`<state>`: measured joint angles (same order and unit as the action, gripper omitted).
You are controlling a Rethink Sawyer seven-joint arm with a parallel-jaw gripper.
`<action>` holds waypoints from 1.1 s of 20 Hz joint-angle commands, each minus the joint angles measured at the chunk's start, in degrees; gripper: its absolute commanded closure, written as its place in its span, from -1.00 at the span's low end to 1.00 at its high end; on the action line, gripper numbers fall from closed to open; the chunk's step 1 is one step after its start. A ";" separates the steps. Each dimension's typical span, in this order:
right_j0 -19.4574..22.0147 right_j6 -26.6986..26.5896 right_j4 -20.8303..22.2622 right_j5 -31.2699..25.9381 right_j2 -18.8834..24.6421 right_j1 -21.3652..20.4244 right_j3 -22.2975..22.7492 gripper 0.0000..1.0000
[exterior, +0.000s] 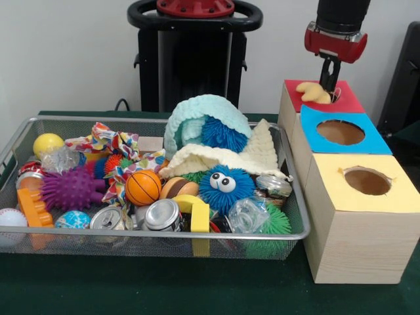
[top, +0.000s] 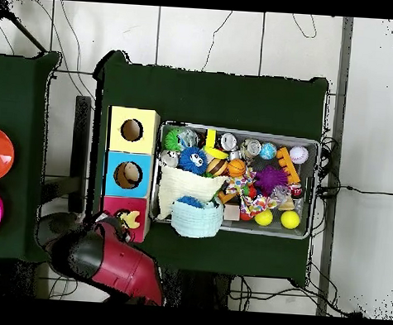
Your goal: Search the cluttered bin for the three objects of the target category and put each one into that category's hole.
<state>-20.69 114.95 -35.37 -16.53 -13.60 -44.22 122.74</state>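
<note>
Bin point(exterior: 13, 147) sitting at left, crammed with balls, cans, cloths.

Right of it, three boxes in row; you are working over red box point(exterior: 348, 100), farthest back.

Yellow piece point(exterior: 313, 92) lying on red lid, just beside hole, not yet in.

- Looking light, soft, a bit squashy; judging easy to pinch across narrow middle.
- Long axis running roughly left-right in front view, curved, one end toward hole.

Gripper point(exterior: 329, 84) hanging right at piece's hole-side end; jaws look closed together; can't tell whether they are clamping it.
</note>
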 commanded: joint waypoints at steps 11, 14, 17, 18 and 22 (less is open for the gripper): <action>8.12 11.62 0.65 10.52 10.19 0.35 6.06 1.00; 8.19 11.65 0.70 9.84 9.95 0.32 5.95 1.00; 6.39 12.00 0.25 6.82 7.91 0.01 5.09 1.00; 5.73 12.11 0.14 5.65 7.15 -0.12 4.74 1.00; 2.31 13.14 1.07 -2.13 2.18 -0.46 1.37 1.00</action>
<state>-17.50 114.95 -35.40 -12.81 -9.08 -44.32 125.92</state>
